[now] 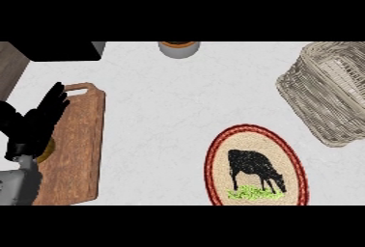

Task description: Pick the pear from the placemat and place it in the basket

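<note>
I see no pear on the placemat [257, 166] or in the basket [328, 91]. My left hand [35, 123] rests open over the cutting board [75, 144]; I'd locate the pear first.

A white, faintly marbled counter [164, 111] fills the view, with a dark wooden strip [10, 65] at far left.

Woven wicker basket [329, 91], braided cloth placemat [255, 166], grained wooden board [75, 144], matt speckled counter [178, 101].
</note>
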Controlling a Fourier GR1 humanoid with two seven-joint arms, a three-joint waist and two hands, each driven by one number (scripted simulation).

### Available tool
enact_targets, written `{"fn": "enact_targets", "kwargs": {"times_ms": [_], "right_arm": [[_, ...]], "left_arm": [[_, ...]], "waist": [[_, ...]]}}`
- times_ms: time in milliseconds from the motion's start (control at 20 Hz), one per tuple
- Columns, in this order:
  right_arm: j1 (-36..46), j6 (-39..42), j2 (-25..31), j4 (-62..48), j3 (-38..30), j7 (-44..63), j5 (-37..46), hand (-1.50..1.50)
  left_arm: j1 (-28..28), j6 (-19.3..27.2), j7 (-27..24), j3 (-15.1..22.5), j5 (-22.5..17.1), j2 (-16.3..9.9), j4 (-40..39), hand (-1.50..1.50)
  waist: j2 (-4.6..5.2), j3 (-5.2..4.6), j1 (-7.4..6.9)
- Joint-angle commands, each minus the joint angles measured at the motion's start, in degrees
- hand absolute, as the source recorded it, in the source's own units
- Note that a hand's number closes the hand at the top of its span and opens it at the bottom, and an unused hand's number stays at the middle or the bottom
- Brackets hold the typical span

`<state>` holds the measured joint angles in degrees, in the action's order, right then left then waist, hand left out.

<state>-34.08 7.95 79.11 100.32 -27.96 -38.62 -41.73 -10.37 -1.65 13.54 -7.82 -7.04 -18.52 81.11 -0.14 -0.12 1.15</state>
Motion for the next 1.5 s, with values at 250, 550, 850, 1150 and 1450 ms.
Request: {"fn": "enact_targets", "kwargs": {"times_ms": [250, 550, 850, 1150, 1450], "right_arm": [[18.33, 0.51, -0.45, -14.92, 12.32, 2.50, 5.29, 1.50], [33.17, 3.99, -5.61, -28.30, 20.97, -0.82, 11.70, 1.50], [48.26, 5.43, -14.04, -39.87, 28.48, -0.28, 20.90, 1.50], [59.07, 3.30, -20.72, -53.42, 29.83, 3.82, 24.95, -1.50], [69.18, 9.31, -23.25, -65.14, 29.19, -2.82, 31.11, -1.50]], "left_arm": [[-3.43, 1.26, -1.29, 3.15, 3.45, 3.54, -3.12, 0.00], [-4.85, -4.31, -2.41, -0.26, -0.16, 0.09, -6.51, 0.00], [-5.68, 1.22, -0.27, 2.39, 3.87, 3.79, -4.23, 0.00], [-4.06, -0.77, -4.60, 2.08, 3.81, 3.94, -6.91, 0.00], [-1.95, -1.81, -3.22, 0.73, 2.66, 2.77, -2.66, 0.00]], "waist": [[0.72, 0.18, -2.90], [0.86, 0.19, -3.75], [0.78, 0.20, -3.59], [0.79, 0.17, -3.19], [0.48, 0.20, -2.94]]}}
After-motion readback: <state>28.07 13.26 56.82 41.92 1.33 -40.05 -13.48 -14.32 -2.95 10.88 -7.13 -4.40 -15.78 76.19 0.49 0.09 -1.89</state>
